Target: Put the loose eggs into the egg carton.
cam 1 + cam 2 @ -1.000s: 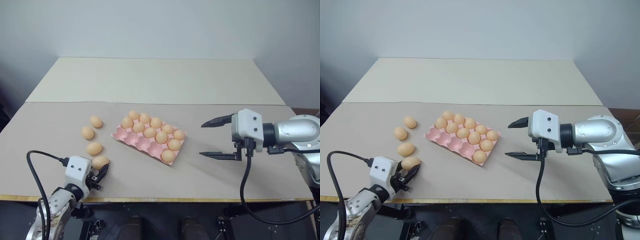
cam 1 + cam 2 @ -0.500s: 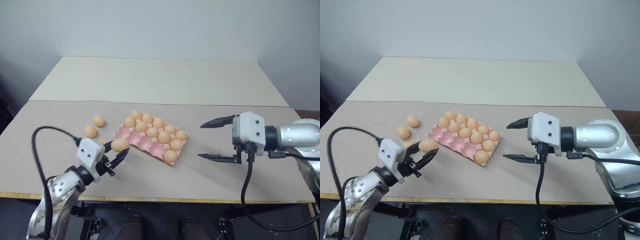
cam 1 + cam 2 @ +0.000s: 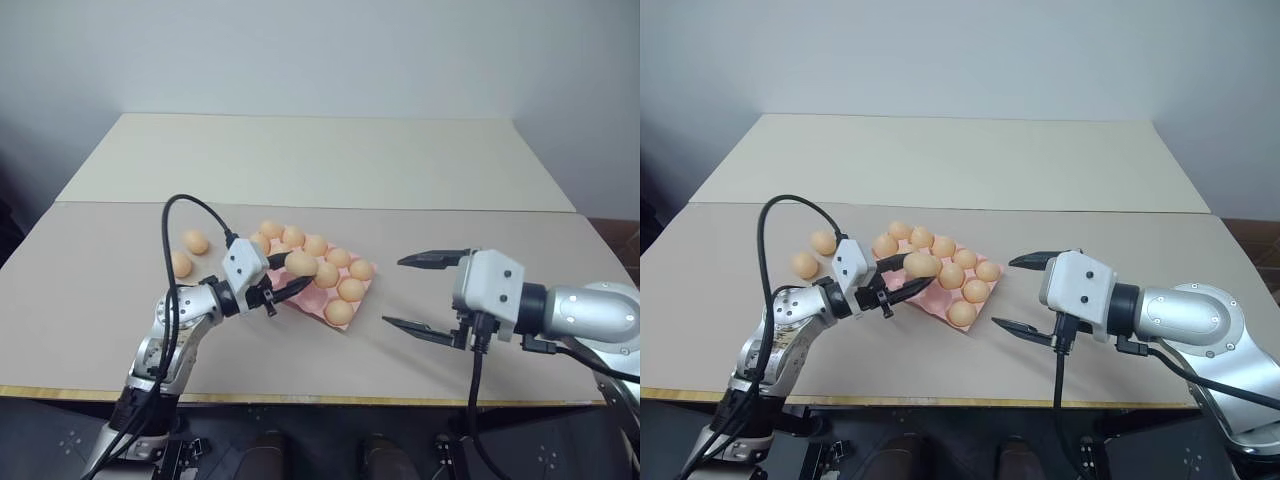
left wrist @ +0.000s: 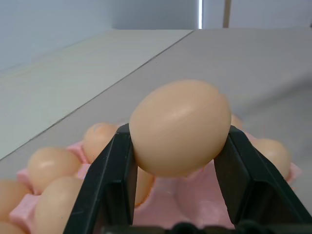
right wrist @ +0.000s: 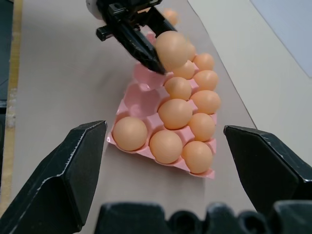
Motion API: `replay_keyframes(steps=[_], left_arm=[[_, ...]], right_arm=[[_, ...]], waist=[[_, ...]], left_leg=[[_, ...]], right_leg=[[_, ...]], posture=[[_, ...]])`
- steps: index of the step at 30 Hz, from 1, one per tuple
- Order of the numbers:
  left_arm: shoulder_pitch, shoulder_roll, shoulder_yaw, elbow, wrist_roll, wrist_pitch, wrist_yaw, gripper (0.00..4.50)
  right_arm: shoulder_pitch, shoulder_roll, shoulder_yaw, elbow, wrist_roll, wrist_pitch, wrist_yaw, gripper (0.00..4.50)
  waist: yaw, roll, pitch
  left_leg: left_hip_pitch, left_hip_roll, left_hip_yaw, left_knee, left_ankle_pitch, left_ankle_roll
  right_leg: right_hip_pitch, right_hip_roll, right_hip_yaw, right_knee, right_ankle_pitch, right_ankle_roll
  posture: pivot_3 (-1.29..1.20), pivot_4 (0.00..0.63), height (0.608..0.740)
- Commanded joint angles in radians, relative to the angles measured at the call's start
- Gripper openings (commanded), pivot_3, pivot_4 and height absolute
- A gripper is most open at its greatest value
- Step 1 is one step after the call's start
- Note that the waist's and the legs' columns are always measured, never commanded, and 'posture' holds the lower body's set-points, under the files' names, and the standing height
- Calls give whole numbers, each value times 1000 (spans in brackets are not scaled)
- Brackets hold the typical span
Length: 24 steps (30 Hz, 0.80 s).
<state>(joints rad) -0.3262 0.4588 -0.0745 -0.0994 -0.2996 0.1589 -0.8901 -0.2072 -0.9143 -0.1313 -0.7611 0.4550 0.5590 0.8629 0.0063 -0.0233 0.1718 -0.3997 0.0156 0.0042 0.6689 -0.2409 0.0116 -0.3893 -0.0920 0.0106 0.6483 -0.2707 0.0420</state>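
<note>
Left gripper (image 3: 286, 282): clenched on one egg, black fingers (image 4: 109, 173) pressed against its two sides, pointed roughly level toward frame right.
Held egg (image 3: 301, 264): light orange-tan, raised above the near-left part of the egg carton — clear of the wells beneath, as seen in the left wrist view.
Egg carton (image 3: 292, 295): pink moulded tray, no lid, set at a slant on the table just left of centre frame; far and right-hand wells filled with eggs, several wells on the near-left side bare pink.
Eggs in carton (image 3: 339, 311): about ten counted in the right wrist view, one at the near-right corner, the rest in rows behind it.
Loose eggs (image 3: 196, 242): two lying on the table at left of the carton, one farther back, the other (image 3: 181, 264) nearer and slightly further left; near each other but apart, and apart from the carton.
Right gripper (image 3: 426, 295): released, nothing between its fingers, jaws spread wide — held at lower right of the frame, well apart from the carton, pointed toward it.
Table (image 3: 330, 160): pale beige top, a seam running across it behind the carton.
Cable (image 3: 185, 215): black, looped up over the left arm.
</note>
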Motion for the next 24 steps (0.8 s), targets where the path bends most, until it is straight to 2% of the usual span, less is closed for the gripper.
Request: replay_keyframes(steps=[1,7,15,24], left_arm=[[-20,7,-12,-5,-21,-32,-56,2019],[-45,-19,-29,41,1,-78,-75,2019],[-40,-27,-26,59,24,-113,-53,4467],[-17,-7,3,9,3,-91,-30,4467]], right_arm=[[12,3,-38,-54,12,14,-38,4500],[31,3,-44,-73,14,20,-67,4500],[39,-3,-51,-70,14,13,-75,4500],[31,-12,-52,-54,15,5,-57,4500]], waist=[[1,0,0],[3,0,0],[3,0,0],[3,0,0]], left_leg=[[0,0,0,0,0,0],[-1,0,0,1,0,0],[-1,0,0,1,0,0],[-1,0,0,1,0,0]], right_leg=[[0,0,0,0,0,0],[0,0,0,0,0,1],[0,0,0,0,0,1],[0,0,0,0,0,1]], posture=[[0,150,740],[0,150,740],[0,150,740],[0,150,740]])
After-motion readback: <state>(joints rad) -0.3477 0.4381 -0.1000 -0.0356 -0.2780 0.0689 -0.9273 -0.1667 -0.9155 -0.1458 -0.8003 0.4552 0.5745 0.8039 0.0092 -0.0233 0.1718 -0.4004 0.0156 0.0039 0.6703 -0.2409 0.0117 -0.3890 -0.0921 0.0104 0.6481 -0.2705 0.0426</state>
